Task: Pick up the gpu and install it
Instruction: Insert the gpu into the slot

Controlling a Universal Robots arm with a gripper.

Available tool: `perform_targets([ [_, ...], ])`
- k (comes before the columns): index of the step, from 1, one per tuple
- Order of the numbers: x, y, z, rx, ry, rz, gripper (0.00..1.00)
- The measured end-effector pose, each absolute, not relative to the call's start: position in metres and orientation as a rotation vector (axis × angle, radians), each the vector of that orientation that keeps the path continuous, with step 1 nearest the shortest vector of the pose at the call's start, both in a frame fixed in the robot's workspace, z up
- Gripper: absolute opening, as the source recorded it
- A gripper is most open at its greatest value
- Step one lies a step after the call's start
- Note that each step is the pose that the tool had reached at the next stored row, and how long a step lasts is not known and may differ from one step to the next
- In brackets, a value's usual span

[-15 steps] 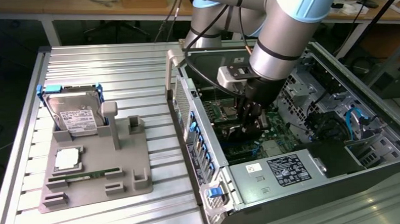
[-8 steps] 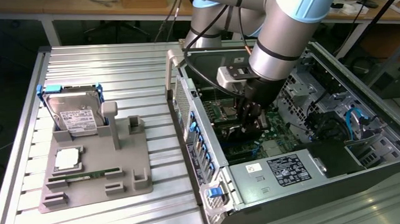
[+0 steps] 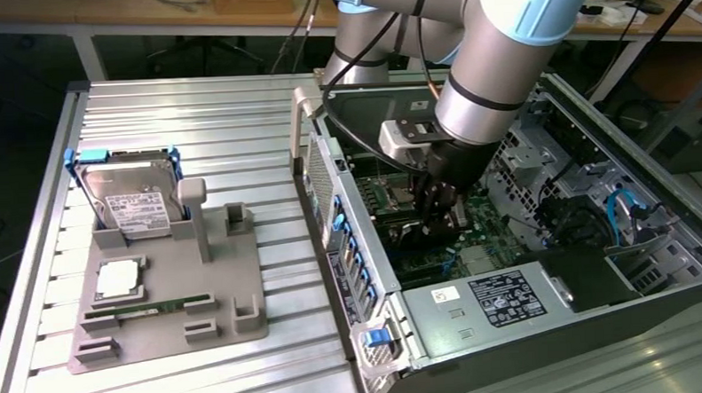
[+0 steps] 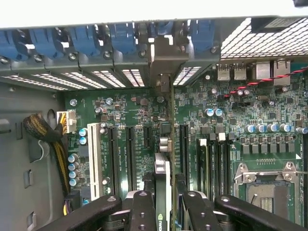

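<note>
Counting one gpu, one hard drive, one memory stick and one open computer case. The case is on a ribbed aluminium table, with a grey fixture tray to the exterior view's left and wooden benches far behind. The gripper is inside the case, fingers pinching the gpu edge-on over the motherboard slots.
</note>
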State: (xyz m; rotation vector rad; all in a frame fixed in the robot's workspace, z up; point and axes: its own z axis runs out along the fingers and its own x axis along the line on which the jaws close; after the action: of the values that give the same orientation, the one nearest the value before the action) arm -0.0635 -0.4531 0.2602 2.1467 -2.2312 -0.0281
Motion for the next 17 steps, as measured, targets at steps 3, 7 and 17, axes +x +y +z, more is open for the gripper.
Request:
perform_targets([
  [3, -0.0635, -0.4531, 0.2602, 2.147, -2.231, -0.028, 0.27],
  [7, -0.0637, -0.4527, 0.2637, 2.147, -2.231, -0.028, 0.27],
  [17, -0.0639, -0.4520, 0.2632, 2.147, -2.231, -0.029, 0.27],
])
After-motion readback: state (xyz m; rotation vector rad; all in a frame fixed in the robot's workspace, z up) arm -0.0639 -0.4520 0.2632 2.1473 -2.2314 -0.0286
